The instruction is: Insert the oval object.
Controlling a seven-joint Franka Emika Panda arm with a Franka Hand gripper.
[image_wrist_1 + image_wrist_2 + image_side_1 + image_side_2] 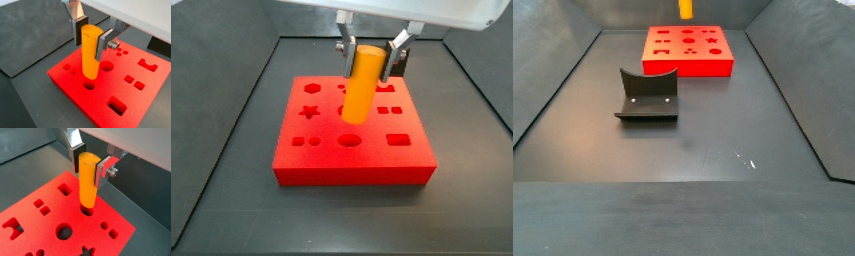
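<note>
One claw (pixel 374 48) clamps one upright oval object (pixel 362 84) above one red block (pixel 354 135); one fixture (pixel 648 95) stands apart.

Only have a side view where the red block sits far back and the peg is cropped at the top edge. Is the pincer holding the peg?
Observer: Yes. The pincer is shut on the peg, gripping its upper end.
Operator: Peg straight?
Observer: Roughly upright, hanging over the middle of the block.
Operator: Tip in a hole?
Observer: In a wrist view the tip meets a hole. Whether it has entered, I cannot tell.
</note>
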